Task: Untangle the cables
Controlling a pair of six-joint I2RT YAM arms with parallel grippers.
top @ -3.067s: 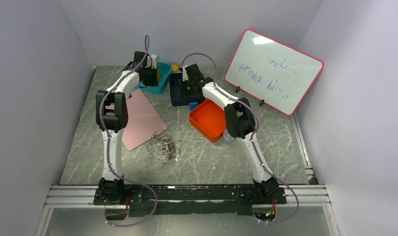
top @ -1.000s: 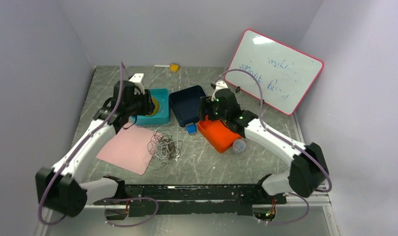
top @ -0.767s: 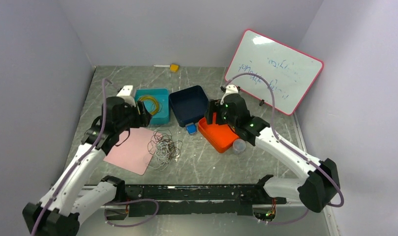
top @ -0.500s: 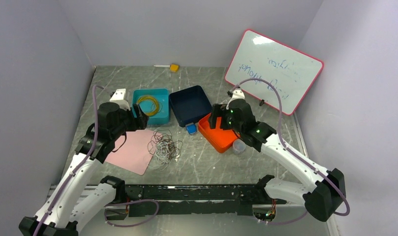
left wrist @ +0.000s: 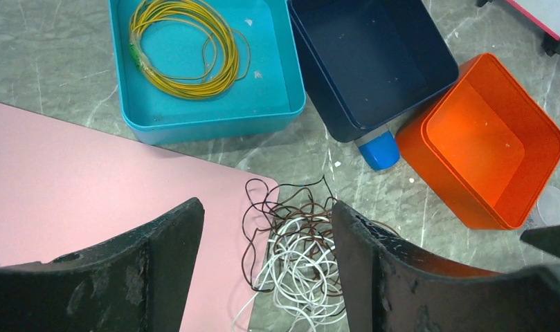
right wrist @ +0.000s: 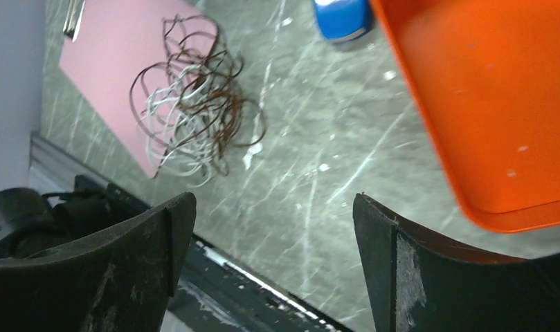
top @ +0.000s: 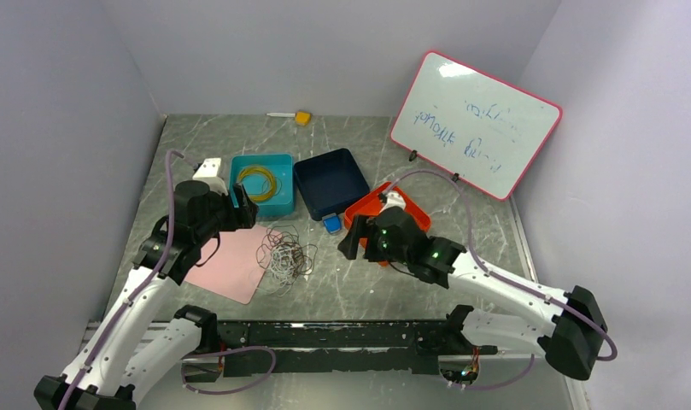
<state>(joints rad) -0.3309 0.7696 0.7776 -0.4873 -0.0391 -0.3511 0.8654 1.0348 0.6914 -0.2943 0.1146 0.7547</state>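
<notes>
White and brown-red cables (top: 284, 256) lie in one tangled heap on the grey marbled table (top: 367, 290), its left loops spilling over the corner of the pink mat (top: 226, 260), and that heap looks the same as it did three seconds ago. The trays and the mat have shifted, and so have the arms: both were reaching over the trays at the back and have since swung in toward the heap. In the last half second the right gripper (top: 352, 243) has moved from the orange tray (top: 412, 215) toward the bare table just right of the cables, while the left gripper (top: 243, 203) hovers between the teal tray (top: 278, 205) and the mat. Both wrist views show fingers spread wide, holding nothing. Untangling has not yet begun; I judge this as the approach to a first two-handed grasp.
</notes>
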